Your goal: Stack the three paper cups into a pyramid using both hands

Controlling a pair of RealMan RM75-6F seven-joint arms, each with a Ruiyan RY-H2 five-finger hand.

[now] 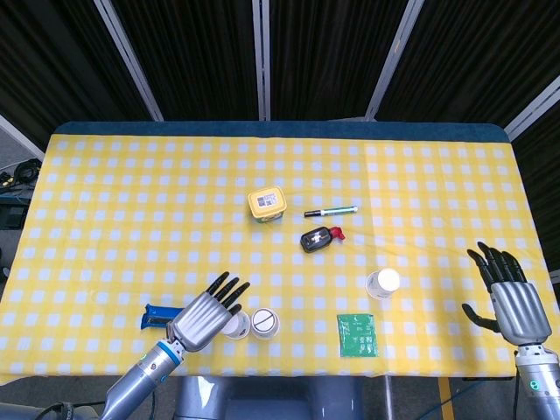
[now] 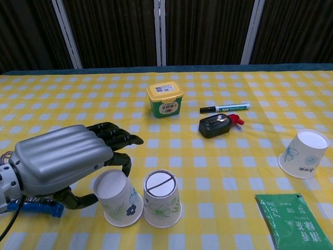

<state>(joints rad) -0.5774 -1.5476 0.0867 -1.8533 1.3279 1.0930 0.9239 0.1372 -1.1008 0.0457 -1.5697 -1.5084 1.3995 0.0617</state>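
Three white paper cups with leaf prints stand upside down on the yellow checked cloth. My left hand [image 1: 206,317] [image 2: 65,162] grips the left cup [image 1: 234,325] [image 2: 117,198], which leans a little and touches the middle cup [image 1: 264,322] [image 2: 162,198] near the front edge. The third cup [image 1: 382,283] [image 2: 304,153] stands alone further right. My right hand [image 1: 509,300] hovers open at the table's right front corner, well apart from that cup, and shows only in the head view.
A yellow tub [image 1: 267,204] [image 2: 164,99], a marker [image 1: 331,211] and a black gadget with a red tip [image 1: 319,238] lie mid-table. A green packet [image 1: 357,335] [image 2: 291,219] lies front right. A blue wrapper [image 1: 160,313] lies beside my left hand.
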